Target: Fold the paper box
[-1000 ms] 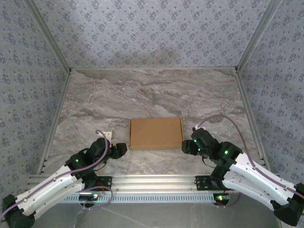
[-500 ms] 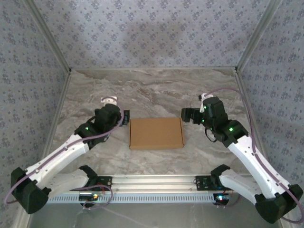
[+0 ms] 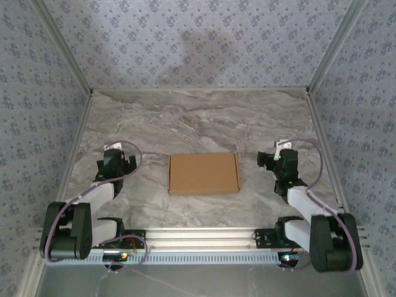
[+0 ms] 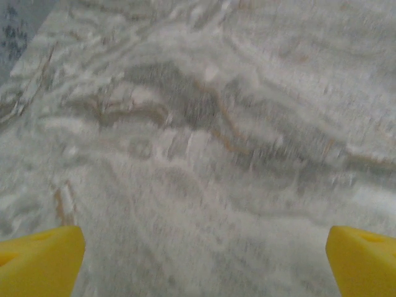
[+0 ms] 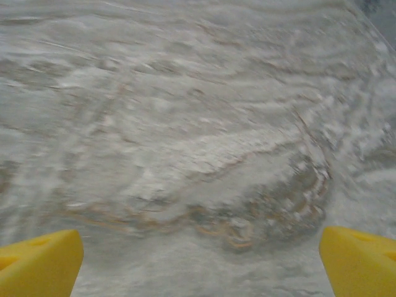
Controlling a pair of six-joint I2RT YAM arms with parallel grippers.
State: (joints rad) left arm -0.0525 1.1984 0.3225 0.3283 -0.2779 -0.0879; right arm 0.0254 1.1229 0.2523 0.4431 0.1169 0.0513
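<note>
The paper box [image 3: 203, 174] lies flat in the middle of the counter [image 3: 198, 117], a plain brown rectangle with its top panel down and its edges square. No flap or tab can be seen sticking up from above. The left pincer [image 3: 119, 156] sits well off the box's left side and the right pincer [image 3: 276, 156] well off its right, neither one touching the cardboard. In the left wrist view the left pincer [image 4: 204, 263] is spread as wide as it goes, its yellow pads [image 4: 37, 260] out at the frame's corners with bare, blurred marble between them. It's the same on the other side: the right pincer [image 5: 201, 263] gapes wide with nothing in it, one pad [image 5: 362, 260] low at the right edge. By the look of it the folding itself is done, or nearly so, and both arms stand clear with the lid closed. From this height nobody can say whether the front tabs are tucked fully home. If anything is left, the next move calls for a pincer to come in over the near edge and press the lid seam down gently, with the other arm steadying the far side so the light box doesn't skate across the smooth stone.
</note>
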